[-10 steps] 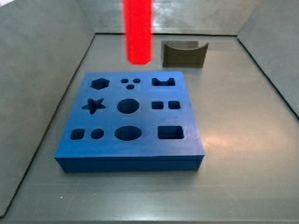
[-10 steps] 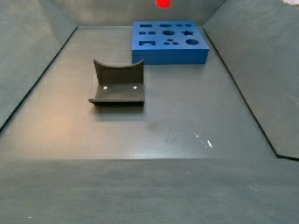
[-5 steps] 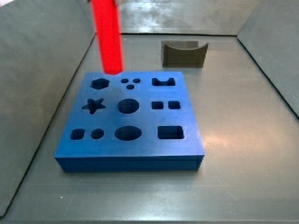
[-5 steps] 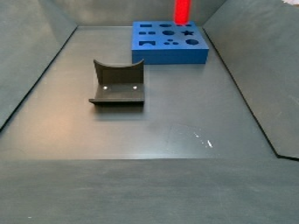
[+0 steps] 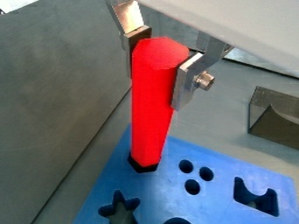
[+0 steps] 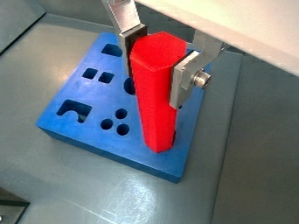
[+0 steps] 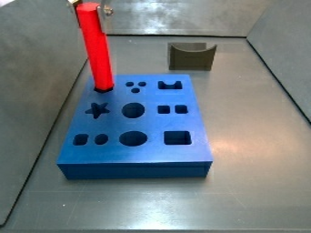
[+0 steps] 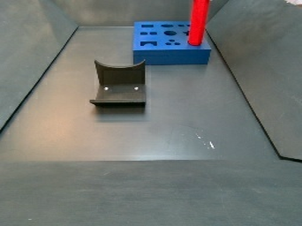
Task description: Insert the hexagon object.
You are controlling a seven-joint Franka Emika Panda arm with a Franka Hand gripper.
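Note:
The red hexagon object [image 7: 94,50] stands upright, and my gripper [image 5: 158,52] is shut on its upper end. The silver fingers [image 6: 184,77] press two opposite sides of it in both wrist views. Its lower end sits at the hexagonal hole in a far corner of the blue block [image 7: 145,150]; a wrist view shows the dark rim of the hole around it [image 5: 142,163]. How deep it sits I cannot tell. In a side view the bar [image 8: 200,22] rises from the block [image 8: 171,58] and the gripper is cut off above.
The blue block [image 6: 128,144] has several other holes: a star, rounds, squares and a notch. The dark grey fixture [image 7: 192,55] stands on the floor apart from the block, and shows in the side view [image 8: 118,84] too. Grey walls enclose the floor.
The gripper has carried the red bar left across the block and down. Its lower end, which hung above the block, now sits at the hexagonal hole.

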